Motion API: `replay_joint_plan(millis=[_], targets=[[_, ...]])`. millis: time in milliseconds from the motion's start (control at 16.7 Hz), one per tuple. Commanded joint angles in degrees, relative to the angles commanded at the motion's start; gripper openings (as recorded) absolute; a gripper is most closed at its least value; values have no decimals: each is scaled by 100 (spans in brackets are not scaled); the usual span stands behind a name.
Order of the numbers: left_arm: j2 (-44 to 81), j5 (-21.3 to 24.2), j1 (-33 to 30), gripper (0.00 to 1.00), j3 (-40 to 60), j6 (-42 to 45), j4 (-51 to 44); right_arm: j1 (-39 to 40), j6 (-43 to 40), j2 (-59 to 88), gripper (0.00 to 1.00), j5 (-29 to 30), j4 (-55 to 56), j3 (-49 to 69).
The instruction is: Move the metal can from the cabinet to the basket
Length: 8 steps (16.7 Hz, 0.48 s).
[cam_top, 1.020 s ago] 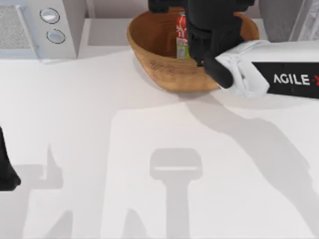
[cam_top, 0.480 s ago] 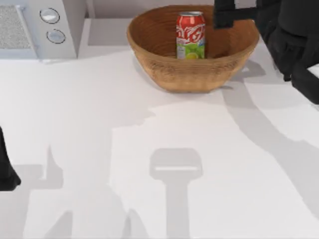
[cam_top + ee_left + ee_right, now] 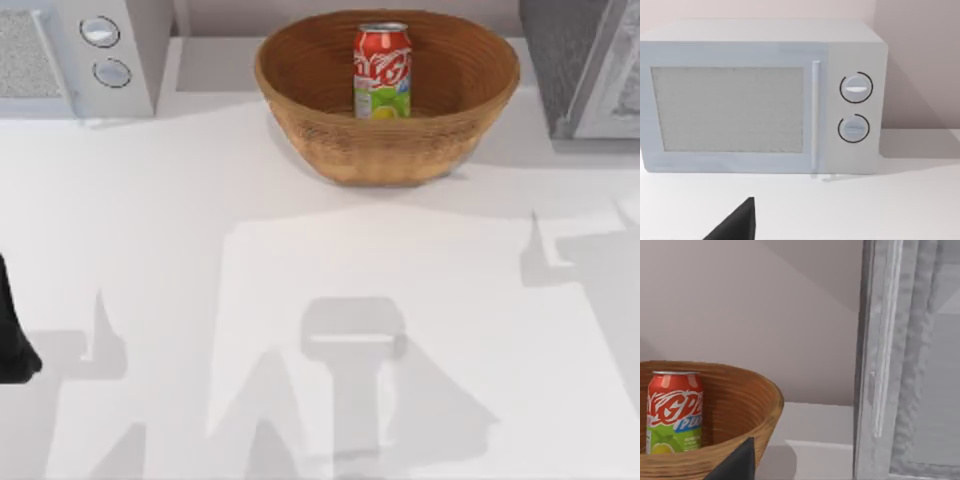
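Can (image 3: 381, 70): sitting upright inside the basket (image 3: 300, 95), towards the far middle of its bowl, red body and green-yellow band facing the overhead camera, silver top level; nothing is touching it but the basket floor. In the right wrist view the can (image 3: 674, 411) is standing behind the near rim of the basket (image 3: 757, 405), with no finger on or beside it. Cabinet (image 3: 565, 60): standing at the table's far right, just beside the basket and apart from it; in the right wrist view the cabinet (image 3: 900, 365) is presenting its pale edge and speckled panel, and no can is lying in the part on show. Left arm (image 3: 12, 340): sitting at the table's left edge, well apart from the basket, parked; its wrist camera is facing the microwave (image 3: 760, 95), and a dark corner at that frame's lower edge is giving no reading of its fingers, so I cannot tell whether they are apart or together. Right gripper: the dark wedge low in its own wrist view is likewise telling nothing of its fingers; cannot tell; it is holding nothing that can be seen. Progress, as a judgement: the transfer is looking complete, the can resting in the basket and free; nothing appears to be left to do.
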Motion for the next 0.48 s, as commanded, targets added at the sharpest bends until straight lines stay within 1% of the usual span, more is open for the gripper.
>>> replay_joint_plan(millis=[240, 480], targets=[[0, 0, 0, 100, 0, 0, 0, -607, -62, -2391, 100, -367, -818, -1248], [0, 0, 0, 100, 0, 0, 0, -1028, -126, -3862, 100, -464, -1465, -2024]])
